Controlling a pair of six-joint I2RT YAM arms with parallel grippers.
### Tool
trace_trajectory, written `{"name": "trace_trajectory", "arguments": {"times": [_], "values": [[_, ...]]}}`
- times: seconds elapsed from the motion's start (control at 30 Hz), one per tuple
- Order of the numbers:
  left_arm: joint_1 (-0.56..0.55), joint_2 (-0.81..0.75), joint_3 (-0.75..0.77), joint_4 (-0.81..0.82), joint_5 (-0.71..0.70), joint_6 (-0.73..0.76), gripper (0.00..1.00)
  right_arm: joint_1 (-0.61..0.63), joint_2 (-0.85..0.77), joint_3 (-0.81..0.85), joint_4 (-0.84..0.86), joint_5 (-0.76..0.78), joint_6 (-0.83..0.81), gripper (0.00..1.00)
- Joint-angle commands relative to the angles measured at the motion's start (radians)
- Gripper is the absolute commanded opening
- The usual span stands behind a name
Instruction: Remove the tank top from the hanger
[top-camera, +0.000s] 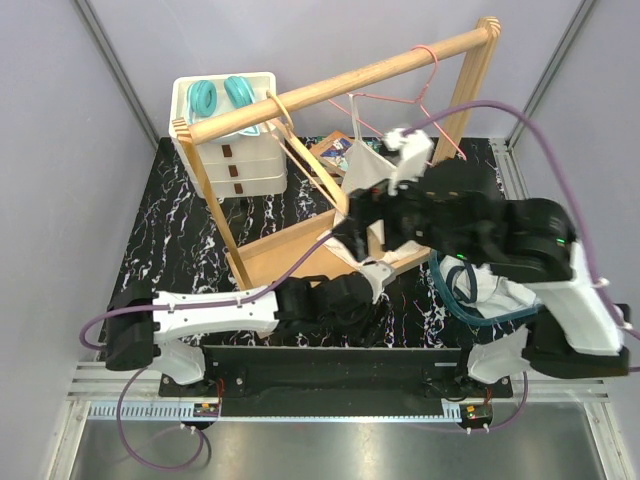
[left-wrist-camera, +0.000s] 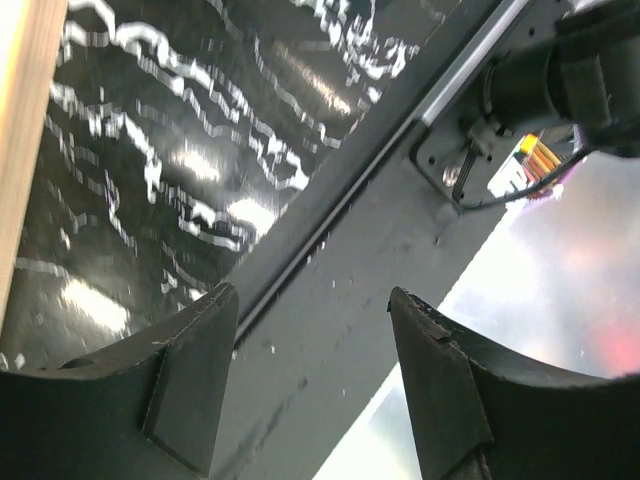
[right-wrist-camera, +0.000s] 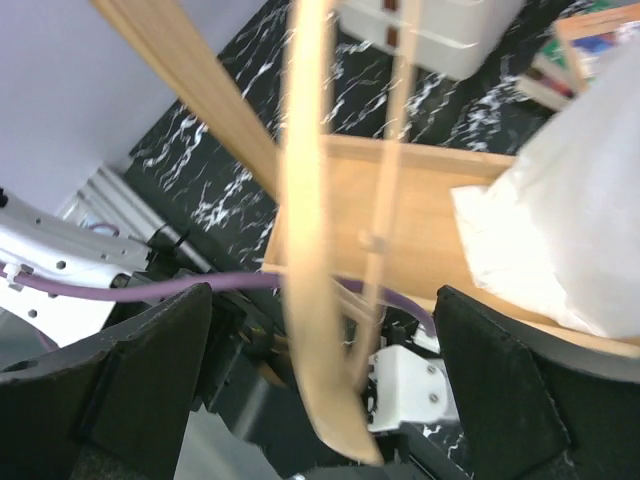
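On the wooden clothes rack (top-camera: 340, 85) in the middle of the counter (top-camera: 180, 230), the white tank top (top-camera: 365, 165) hangs from the pink wire hanger (top-camera: 440, 112), with its straps over the wire. So the garment is not yet off. The right arm (top-camera: 500, 235) is raised close beside it. In the wrist view the right jaws stand wide apart and grasp nothing. A pale wooden bar (right-wrist-camera: 305, 200) passes between them (too blurred to say which part it is), and the white cloth lies off to one side. The left arm (top-camera: 215, 312) rests low near the front edge, and the left jaws are also released and empty.

I judge that the step in hand is the approach for a grip. The next move calls for turning the right jaws toward the cloth, pinching it near a strap, and sliding it off the end of the wire.
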Motion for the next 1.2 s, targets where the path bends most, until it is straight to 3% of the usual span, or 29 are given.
{"name": "trace_trajectory", "arguments": {"times": [0.0,0.33,0.43,0.57,0.63,0.73,0.93,1.03,1.17], "values": [[0.019,0.053,0.096,0.035,0.027,0.085,0.66,0.0,-0.132,-0.104,-0.002,0.161,0.055,1.0],[0.022,0.074,0.024,0.113,0.035,0.093,0.63,0.0,-0.287,-0.236,-0.012,0.227,0.141,1.0],[0.022,0.056,-0.012,0.167,-0.033,0.111,0.61,0.0,-0.309,-0.252,-0.045,0.289,0.173,1.0],[0.024,0.025,-0.062,0.272,-0.059,0.128,0.59,-0.006,-0.326,-0.282,-0.154,0.495,0.222,1.0],[0.022,0.027,-0.054,0.294,-0.041,0.139,0.57,-0.067,-0.321,-0.289,-0.231,0.537,0.23,1.0],[0.022,0.039,-0.033,0.29,-0.002,0.144,0.54,-0.258,-0.32,-0.324,-0.225,0.44,0.158,1.0],[0.021,0.014,-0.046,0.276,0.021,0.154,0.51,-0.398,-0.268,-0.341,-0.158,0.438,0.005,1.0],[0.021,-0.019,-0.068,0.259,0.033,0.147,0.49,-0.589,-0.232,-0.322,-0.041,0.277,-0.108,1.0],[0.016,-0.126,-0.131,0.256,0.045,0.127,0.47,-0.708,-0.153,-0.258,0.024,0.091,-0.138,1.0]]}}
